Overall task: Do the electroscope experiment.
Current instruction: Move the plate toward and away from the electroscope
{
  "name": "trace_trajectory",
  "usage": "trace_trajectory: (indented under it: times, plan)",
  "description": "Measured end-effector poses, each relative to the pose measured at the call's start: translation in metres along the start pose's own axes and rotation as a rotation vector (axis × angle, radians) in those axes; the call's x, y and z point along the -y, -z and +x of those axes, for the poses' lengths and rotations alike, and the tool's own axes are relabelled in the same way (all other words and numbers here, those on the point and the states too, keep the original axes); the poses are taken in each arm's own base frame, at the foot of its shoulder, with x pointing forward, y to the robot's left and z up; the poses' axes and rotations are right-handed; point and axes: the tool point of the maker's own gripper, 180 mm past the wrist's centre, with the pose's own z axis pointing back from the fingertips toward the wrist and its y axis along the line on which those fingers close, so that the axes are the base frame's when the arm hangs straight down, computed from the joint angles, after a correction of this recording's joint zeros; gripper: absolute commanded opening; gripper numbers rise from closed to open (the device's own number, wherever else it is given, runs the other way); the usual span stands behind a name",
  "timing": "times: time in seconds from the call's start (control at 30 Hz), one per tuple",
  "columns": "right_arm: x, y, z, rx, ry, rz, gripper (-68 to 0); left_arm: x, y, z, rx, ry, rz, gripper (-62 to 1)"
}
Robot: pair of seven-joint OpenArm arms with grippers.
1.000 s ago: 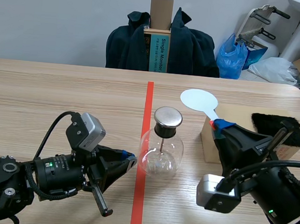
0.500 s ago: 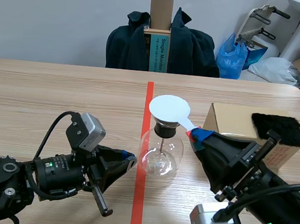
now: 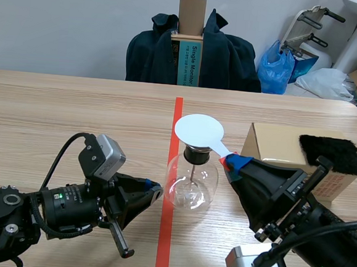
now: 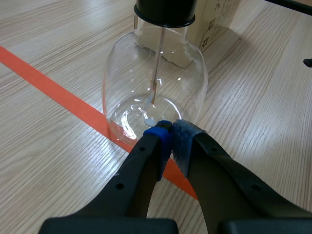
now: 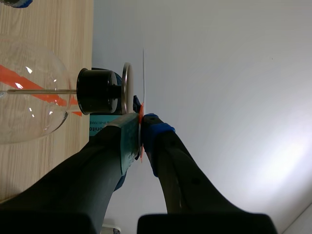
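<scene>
The electroscope, a clear glass flask [image 3: 190, 184] with a black stopper [image 5: 97, 91] and a metal cap disc [image 5: 126, 87], stands on the red tape line. A white round paddle [image 3: 198, 131] hovers just over the cap, seen edge-on [image 5: 144, 73] in the right wrist view. My right gripper [image 3: 233, 162] is shut on the paddle's handle, right of the flask. My left gripper [image 4: 168, 129] is shut on nothing, its tips close to the flask's [image 4: 156, 92] base from the left. Inside the flask hangs a thin rod [image 4: 157, 58].
A cardboard box [image 3: 288, 151] with a black fur cloth [image 3: 333, 153] on it sits right of the flask. A chair draped with a dark jacket [image 3: 194, 51] stands beyond the table's far edge, holding a tall box [image 3: 191, 23].
My right arm has swung the white paddle left from beside the cardboard box to over the flask's cap. The left arm has not moved.
</scene>
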Motion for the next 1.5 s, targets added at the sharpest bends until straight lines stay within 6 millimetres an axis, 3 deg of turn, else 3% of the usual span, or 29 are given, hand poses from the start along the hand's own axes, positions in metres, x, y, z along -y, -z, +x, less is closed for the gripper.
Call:
trace_trajectory:
  times: [0.13, 0.43, 0.9, 1.07, 1.3, 1.5]
  plan:
    - [0.000, 0.000, -0.006, -0.033, 0.000, 0.000, -66.7, 0.000, 0.000, 0.000, 0.000, 0.000, 0.000, -58.8]
    - [0.000, -0.006, -0.045, -0.255, 0.002, 0.002, -66.7, 0.000, 0.000, 0.000, 0.000, 0.000, 0.000, -58.8]
    - [0.013, -0.038, -0.107, -0.603, 0.097, -0.094, -66.7, 0.000, 0.000, 0.000, 0.000, 0.000, 0.000, -58.8]
    - [0.058, -0.068, -0.132, -0.695, 0.106, -0.234, -66.7, 0.000, 0.000, 0.000, 0.000, 0.000, 0.000, -58.8]
    - [0.135, -0.096, -0.136, -0.689, 0.005, -0.382, -66.7, 0.000, 0.000, 0.000, 0.000, 0.000, 0.000, -58.8]
    - [0.180, -0.116, -0.137, -0.708, -0.074, -0.466, -66.7, -0.001, -0.001, 0.000, -0.003, 0.004, -0.001, -58.8]
